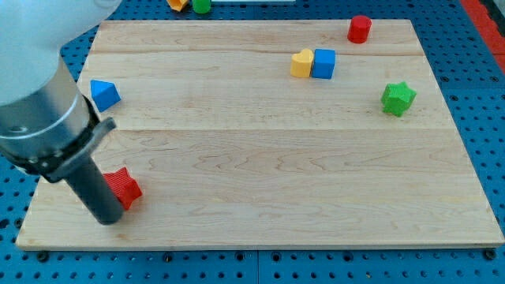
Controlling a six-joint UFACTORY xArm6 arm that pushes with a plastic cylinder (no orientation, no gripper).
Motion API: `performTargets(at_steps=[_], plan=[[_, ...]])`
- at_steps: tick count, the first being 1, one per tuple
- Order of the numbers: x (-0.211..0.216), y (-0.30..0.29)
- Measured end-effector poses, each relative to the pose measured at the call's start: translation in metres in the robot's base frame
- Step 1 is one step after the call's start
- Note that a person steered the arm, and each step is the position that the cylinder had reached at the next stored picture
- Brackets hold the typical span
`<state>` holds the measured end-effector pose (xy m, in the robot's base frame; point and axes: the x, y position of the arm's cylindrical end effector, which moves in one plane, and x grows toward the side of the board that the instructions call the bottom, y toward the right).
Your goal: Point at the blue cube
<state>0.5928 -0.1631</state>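
Observation:
The blue cube point(323, 64) sits near the view's top, right of centre, touching a yellow heart-shaped block point(301, 64) on its left. My tip point(110, 218) is at the view's lower left, far from the blue cube, right beside a red star-shaped block point(125, 187) that touches the rod's right side. The arm's large body fills the upper left corner.
A blue triangular block point(103, 94) lies at the left edge of the wooden board point(260, 181). A red cylinder point(360, 28) stands at the top right. A green star point(398, 99) lies at the right. Orange point(178, 4) and green point(202, 5) blocks lie off the board at the top.

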Motion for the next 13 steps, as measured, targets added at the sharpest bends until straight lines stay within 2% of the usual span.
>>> performTargets(at_steps=[1, 2, 3, 4, 6, 9, 11, 12, 13], plan=[[-0.021, 0.108], [-0.097, 0.197], [-0.156, 0.251], [-0.183, 0.285], [-0.216, 0.295], [-0.220, 0.295], [-0.262, 0.325], [-0.264, 0.359], [-0.282, 0.367]])
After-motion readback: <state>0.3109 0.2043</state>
